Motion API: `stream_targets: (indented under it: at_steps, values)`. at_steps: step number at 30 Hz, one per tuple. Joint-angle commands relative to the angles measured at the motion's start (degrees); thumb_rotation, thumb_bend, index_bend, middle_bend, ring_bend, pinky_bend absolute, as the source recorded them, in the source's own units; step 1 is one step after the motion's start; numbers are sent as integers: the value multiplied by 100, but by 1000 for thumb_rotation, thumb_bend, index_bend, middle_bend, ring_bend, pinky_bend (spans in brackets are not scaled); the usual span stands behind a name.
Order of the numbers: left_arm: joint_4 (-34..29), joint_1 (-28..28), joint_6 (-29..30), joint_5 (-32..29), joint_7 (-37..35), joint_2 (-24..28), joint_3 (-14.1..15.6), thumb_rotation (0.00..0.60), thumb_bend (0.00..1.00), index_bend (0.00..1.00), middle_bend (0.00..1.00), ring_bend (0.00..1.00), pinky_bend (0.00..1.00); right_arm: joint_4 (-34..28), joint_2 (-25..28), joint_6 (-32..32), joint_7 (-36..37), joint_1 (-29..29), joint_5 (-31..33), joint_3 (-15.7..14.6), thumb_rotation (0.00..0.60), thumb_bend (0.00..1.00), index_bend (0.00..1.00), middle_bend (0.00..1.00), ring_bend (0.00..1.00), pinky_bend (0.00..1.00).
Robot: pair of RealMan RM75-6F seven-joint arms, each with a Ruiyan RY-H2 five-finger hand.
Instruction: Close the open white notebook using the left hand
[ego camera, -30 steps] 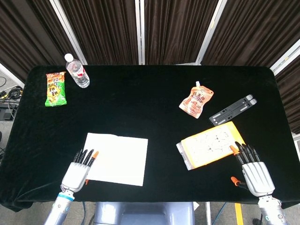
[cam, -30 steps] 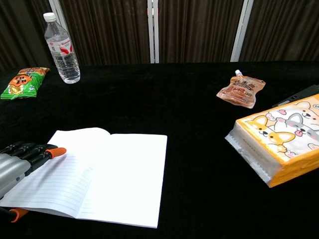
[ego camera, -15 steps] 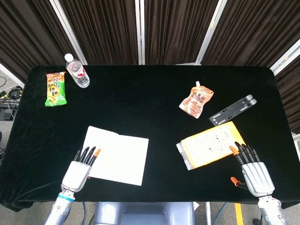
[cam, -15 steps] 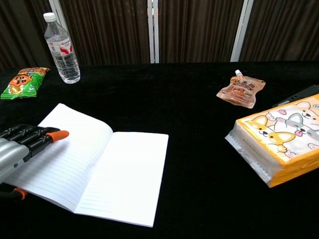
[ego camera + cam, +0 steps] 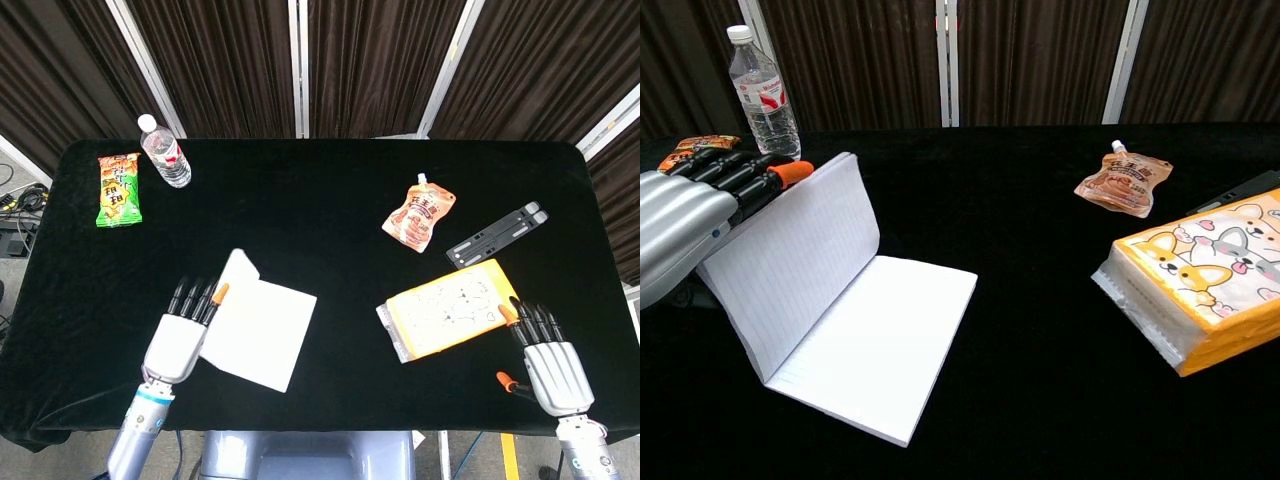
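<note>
From the head view I see a black cloth-covered table (image 5: pixel 330 190); the white notebook (image 5: pixel 255 320) lies near the front edge, left of centre, its left leaf raised and its right leaf flat on the cloth; my left hand (image 5: pixel 182 335) sits under that raised leaf, fingers straight and together, grasping nothing, only backing the paper; my right hand (image 5: pixel 547 360) is raised near the front right corner, fingers extended, released, its fingertips just beside the orange tissue pack (image 5: pixel 445 310); a clear plastic water bottle (image 5: pixel 164 152) with liquid in it stands at the back left beside a green snack packet (image 5: pixel 119 188); a brownish spouted pouch (image 5: pixel 419 212) and a dark flat folding stand (image 5: pixel 497 235) lie to the right.

In the chest view the notebook (image 5: pixel 855 330) shows faint ruled lines; its left page stands steeply tilted, leaning on the left hand (image 5: pixel 695 215), whose dark fingers end in an orange tip at the page's upper edge; the tissue pack (image 5: pixel 1200 290) is glossy film printed with cartoon dogs; the pouch (image 5: pixel 1127 180) lies flat; the bottle (image 5: pixel 762 98) is upright, white-capped.
</note>
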Motion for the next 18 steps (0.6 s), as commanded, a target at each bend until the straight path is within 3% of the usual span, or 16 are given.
stream_targets:
  at_steps: [1,8,15,18]
  values:
    - [-14,-104,-61,-6,50,-101,-90,600,484,0,0,0,0,-17,20,13,25,-6,26,17,600,45,0,0,0,0]
    - [-40,-234,-202,-151,260,-285,-185,600,444,0,0,0,0,-48,55,15,67,-8,45,27,600,44,0,0,0,0]
    - [-44,-214,-152,-182,301,-307,-99,600,439,0,0,0,0,-76,78,9,69,-12,47,22,600,45,0,0,0,0]
    - [-43,-182,-105,-203,250,-263,-73,600,390,0,0,0,0,-77,73,-6,57,-11,52,16,600,45,0,0,0,0]
